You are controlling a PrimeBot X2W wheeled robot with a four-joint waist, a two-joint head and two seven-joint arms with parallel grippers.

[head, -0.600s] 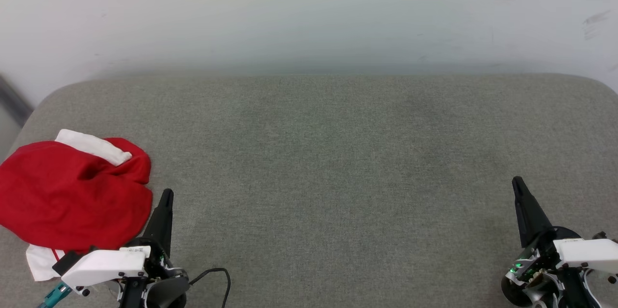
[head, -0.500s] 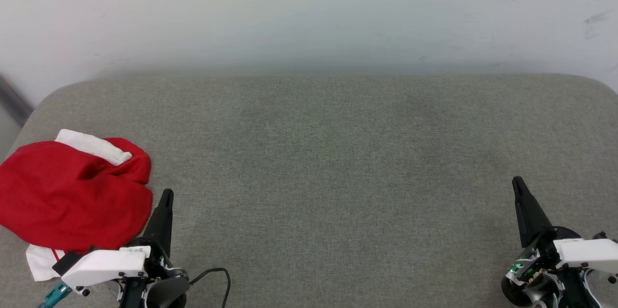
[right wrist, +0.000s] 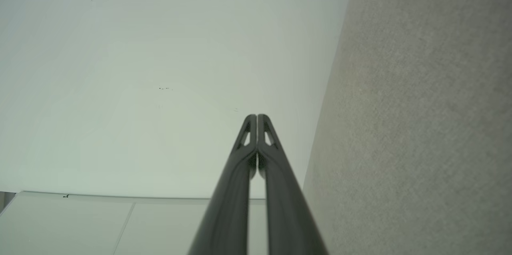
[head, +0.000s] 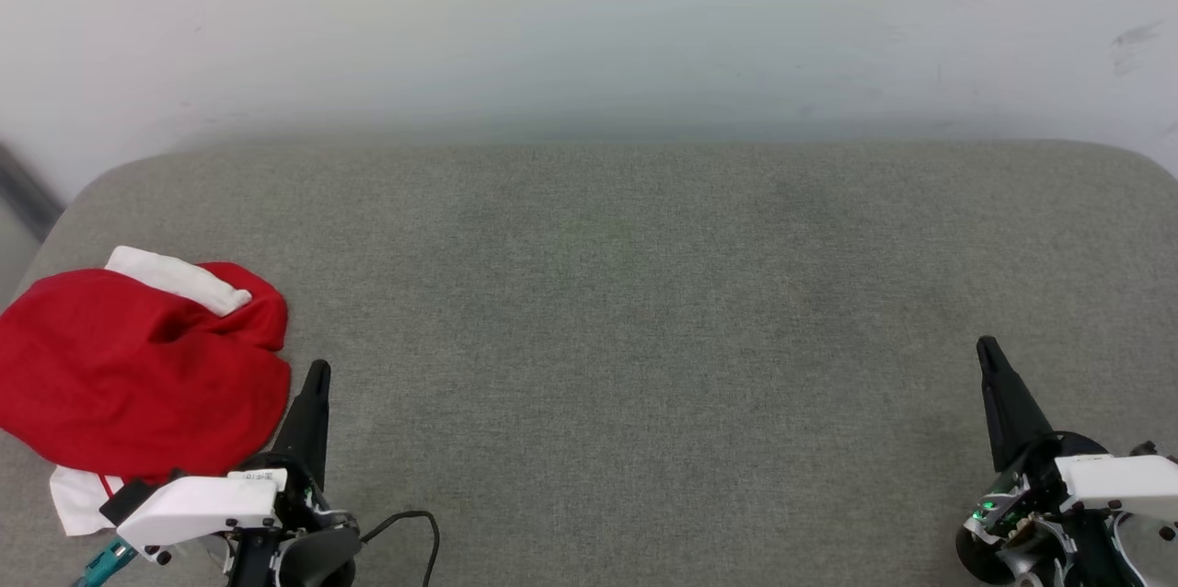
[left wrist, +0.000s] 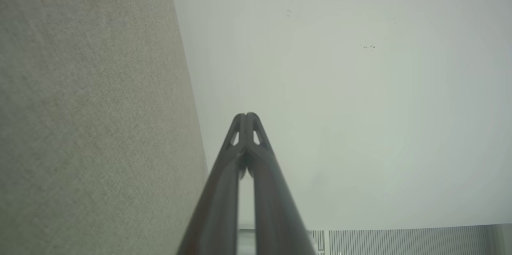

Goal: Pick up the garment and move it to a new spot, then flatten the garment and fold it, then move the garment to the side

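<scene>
I see the red garment crumpled on the grey cushion's left side, just beside my left gripper. The left gripper and the right gripper are both empty, fingers pressed together.

the garment crowds the left edge of the cushion, which lies bare to its right.

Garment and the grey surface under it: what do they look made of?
The garment looks like soft matte knit cloth, red with white parts: it lies in rounded, limp folds, no shine. The grey surface seems padded, covered in matte woven upholstery: fine speckled grain, rounded corners. Fibres cannot be told.
</scene>
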